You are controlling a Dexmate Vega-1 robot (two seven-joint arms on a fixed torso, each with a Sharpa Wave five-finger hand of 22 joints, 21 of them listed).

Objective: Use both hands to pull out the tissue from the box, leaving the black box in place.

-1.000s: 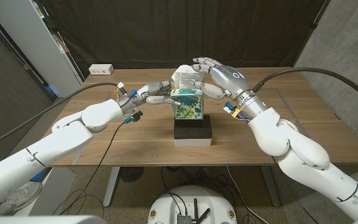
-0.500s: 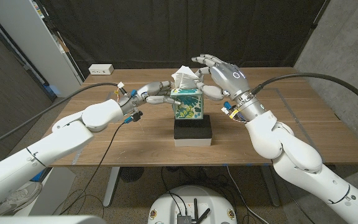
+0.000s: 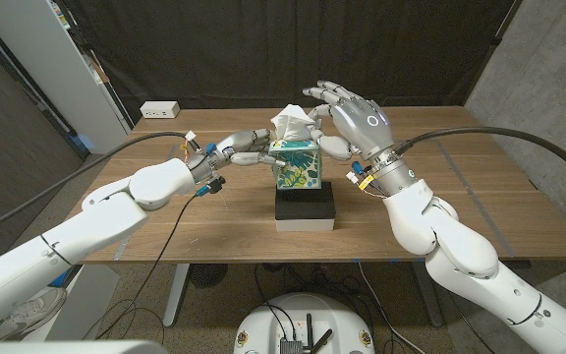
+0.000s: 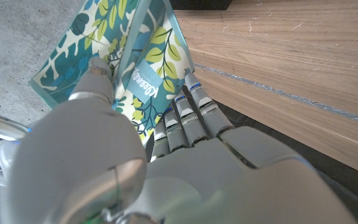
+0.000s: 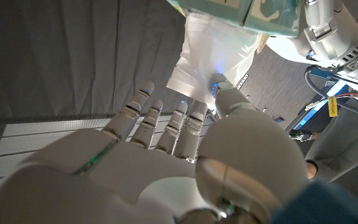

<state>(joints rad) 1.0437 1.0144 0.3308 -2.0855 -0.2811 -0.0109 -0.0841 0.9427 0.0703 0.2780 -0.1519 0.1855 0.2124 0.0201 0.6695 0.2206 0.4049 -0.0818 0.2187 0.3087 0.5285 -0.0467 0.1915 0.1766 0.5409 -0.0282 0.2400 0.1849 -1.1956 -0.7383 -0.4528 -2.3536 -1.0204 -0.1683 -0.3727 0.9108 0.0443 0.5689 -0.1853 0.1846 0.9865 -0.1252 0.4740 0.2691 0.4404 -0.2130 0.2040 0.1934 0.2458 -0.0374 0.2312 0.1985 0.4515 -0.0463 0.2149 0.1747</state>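
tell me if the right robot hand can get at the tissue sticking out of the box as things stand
Probably yes. The right robot hand is closing on the tissue, nothing between them. The left robot hand holds the tissue box at its side, leaving the top free.

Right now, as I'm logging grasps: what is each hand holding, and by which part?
The left hand grips the leaf-patterned cardboard tissue box by its left side. The right hand is at the white tissue; whether it pinches it cannot be told.
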